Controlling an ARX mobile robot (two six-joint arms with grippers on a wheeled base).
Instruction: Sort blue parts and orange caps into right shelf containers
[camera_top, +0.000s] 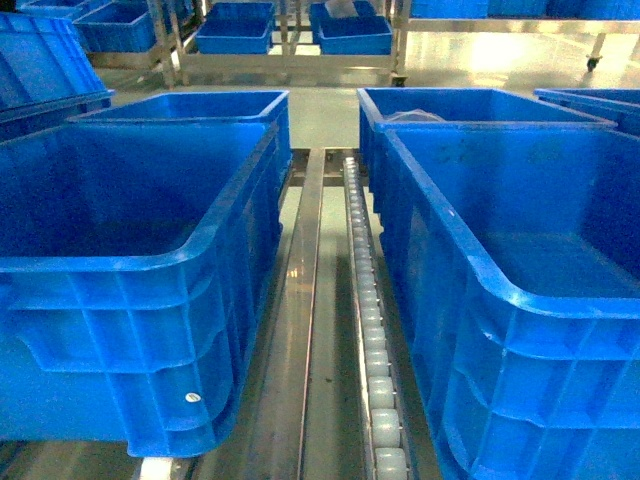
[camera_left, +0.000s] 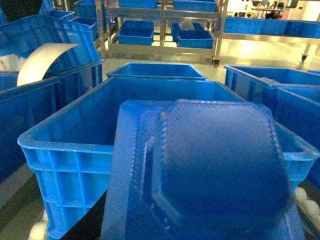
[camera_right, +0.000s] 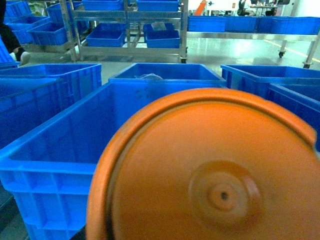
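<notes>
In the head view two deep blue bins stand side by side on a roller rack: the left bin (camera_top: 150, 300) fills the picture from 7 to 10 o'clock, and the right bin (camera_top: 520, 300) runs from 2 to 5 o'clock. Between them lies a metal rail (camera_top: 305, 330) and, just beside the right bin's wall, a line of white rollers (camera_top: 372, 350) that runs from 6 toward 12 o'clock. Behind each near bin sits another blue bin; the rear right bin (camera_top: 470, 105) holds something pale that cannot be made out. Neither arm shows in this view. In the left wrist view a blue part (camera_left: 210, 175) with a raised, angular, many-sided face fills the frame from 4 to 8 o'clock, very close to the lens, with a deep bin's near rim (camera_left: 65, 142) behind it at 9 o'clock. The fingers of that arm most likely pinch the part. In the right wrist view an orange cap (camera_right: 210, 175), round with a small central boss, covers the lower half of the frame in front of another blue bin (camera_right: 55, 150) at 9 o'clock. Here too the fingers most likely pinch the cap.
</notes>
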